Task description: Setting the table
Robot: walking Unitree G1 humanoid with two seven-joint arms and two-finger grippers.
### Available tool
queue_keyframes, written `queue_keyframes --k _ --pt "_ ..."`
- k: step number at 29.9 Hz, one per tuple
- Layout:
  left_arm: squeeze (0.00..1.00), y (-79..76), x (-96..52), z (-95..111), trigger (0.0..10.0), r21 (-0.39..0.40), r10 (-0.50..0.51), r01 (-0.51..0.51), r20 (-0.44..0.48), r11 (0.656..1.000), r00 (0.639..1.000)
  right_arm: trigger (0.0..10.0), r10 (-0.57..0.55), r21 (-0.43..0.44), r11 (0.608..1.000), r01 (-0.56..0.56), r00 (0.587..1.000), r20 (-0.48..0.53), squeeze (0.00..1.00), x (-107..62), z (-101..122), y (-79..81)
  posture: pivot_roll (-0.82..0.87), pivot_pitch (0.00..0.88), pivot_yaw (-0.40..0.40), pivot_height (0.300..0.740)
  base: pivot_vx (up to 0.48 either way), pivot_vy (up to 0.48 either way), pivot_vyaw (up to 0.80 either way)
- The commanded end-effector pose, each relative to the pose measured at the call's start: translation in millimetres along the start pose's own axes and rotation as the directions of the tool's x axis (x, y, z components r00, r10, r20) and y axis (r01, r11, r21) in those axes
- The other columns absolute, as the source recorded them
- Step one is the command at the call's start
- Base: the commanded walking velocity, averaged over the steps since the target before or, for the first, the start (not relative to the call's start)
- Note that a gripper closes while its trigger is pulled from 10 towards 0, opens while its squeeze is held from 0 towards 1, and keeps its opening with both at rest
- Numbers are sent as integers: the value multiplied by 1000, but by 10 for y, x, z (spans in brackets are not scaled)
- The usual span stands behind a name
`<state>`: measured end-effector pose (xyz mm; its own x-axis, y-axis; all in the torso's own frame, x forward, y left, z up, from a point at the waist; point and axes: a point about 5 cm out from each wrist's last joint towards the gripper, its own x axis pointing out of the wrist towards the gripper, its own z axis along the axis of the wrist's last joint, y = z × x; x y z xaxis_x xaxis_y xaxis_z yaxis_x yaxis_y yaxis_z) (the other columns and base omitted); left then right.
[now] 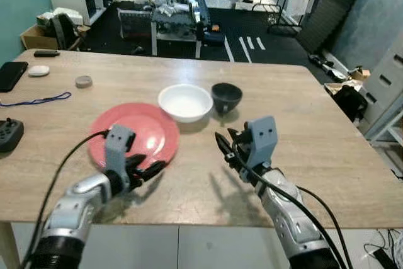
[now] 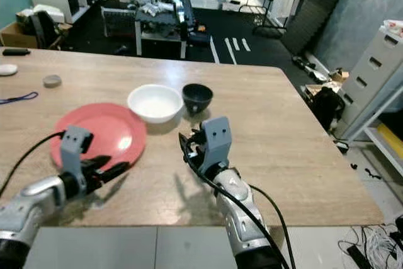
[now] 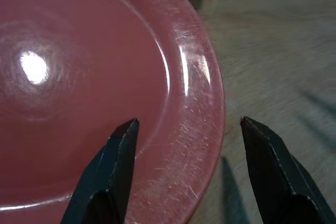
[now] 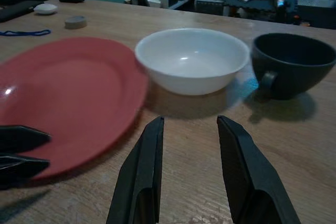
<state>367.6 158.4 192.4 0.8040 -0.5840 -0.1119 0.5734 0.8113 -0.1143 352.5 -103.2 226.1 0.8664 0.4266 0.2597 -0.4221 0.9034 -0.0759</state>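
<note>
No text, label or number seems legible on anything here.

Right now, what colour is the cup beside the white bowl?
Black; the cup shows best in the right wrist view.

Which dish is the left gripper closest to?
The red plate: the open left gripper straddles its near rim. The white bowl and dark cup sit farther back.

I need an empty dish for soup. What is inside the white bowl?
The white bowl looks empty: its inside is bare and glossy with a small highlight. The black cup beside it faces partly away, so its bottom cannot be seen.
</note>
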Motion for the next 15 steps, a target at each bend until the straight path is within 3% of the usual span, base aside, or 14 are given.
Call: queue_keyframes --k 1,6,12,13,15 --pt "0 -29 43 -392 10000 -87 -14 2 -144 996 989 10000 -12 -5 1000 12 1000 -17 0 -39 -28 -22 138 261 -3 740 0 0 0" --pt "0 -140 238 -213 10000 -101 -71 61 -95 993 993 10000 -16 -10 1000 15 999 -28 0 -58 -47 -21 132 269 -3 740 0 0 0" --pt "0 -489 405 -181 10000 -131 -214 205 -62 970 975 10000 -36 -14 999 36 999 -30 0 -50 -62 -38 135 273 -1 740 0 0 0" --pt "0 -489 405 -181 10000 -131 -214 205 -62 970 975 10000 -36 -14 999 36 999 -30 0 -50 -62 -38 135 273 -1 740 0 0 0" --pt "0 -684 453 -227 10000 -160 -288 277 -54 948 956 10000 -44 -13 999 44 999 -30 0 -43 -63 -45 136 272 0 740 0 0 0"
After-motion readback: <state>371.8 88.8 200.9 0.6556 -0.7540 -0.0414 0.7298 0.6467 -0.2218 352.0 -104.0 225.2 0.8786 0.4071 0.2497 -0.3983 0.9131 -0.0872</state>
